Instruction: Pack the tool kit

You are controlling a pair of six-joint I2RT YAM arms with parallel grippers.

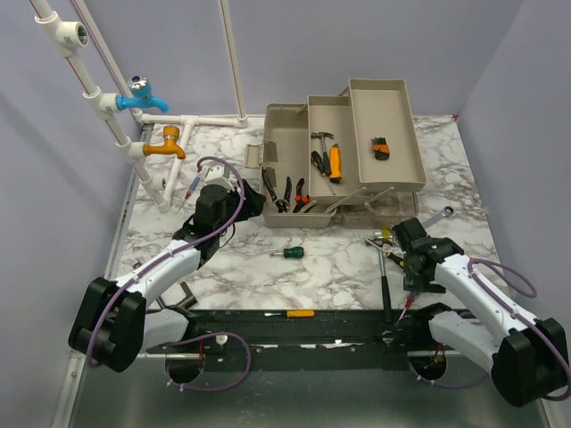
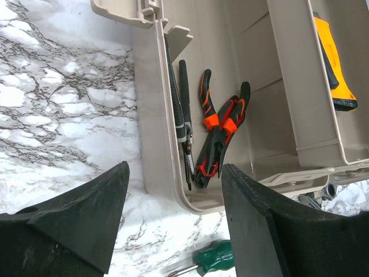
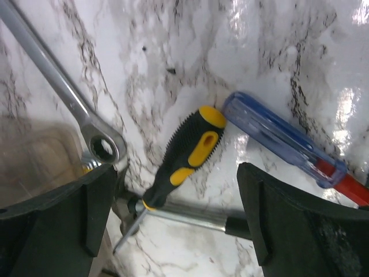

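Note:
The beige toolbox (image 1: 272, 134) stands open at the back with its trays folded out. It holds pliers (image 1: 285, 193), a yellow-handled tool (image 1: 334, 161) and hex keys (image 1: 381, 147). My left gripper (image 1: 243, 198) is open and empty beside the box's near left corner; its view shows the orange-black pliers (image 2: 222, 133) in the box and a green screwdriver (image 2: 214, 256) on the table. My right gripper (image 3: 176, 213) is open just above a black-yellow screwdriver (image 3: 187, 153), a blue screwdriver (image 3: 282, 138), a ring wrench (image 3: 63, 92) and a metal shaft (image 3: 190, 214).
The green screwdriver (image 1: 290, 252) lies mid-table. A thin yellow-handled screwdriver (image 1: 290, 314) lies on the near black rail. White pipes with a blue tap (image 1: 143, 96) and an orange tap (image 1: 165, 144) stand at the back left. A wrench (image 1: 437, 217) lies right of the box.

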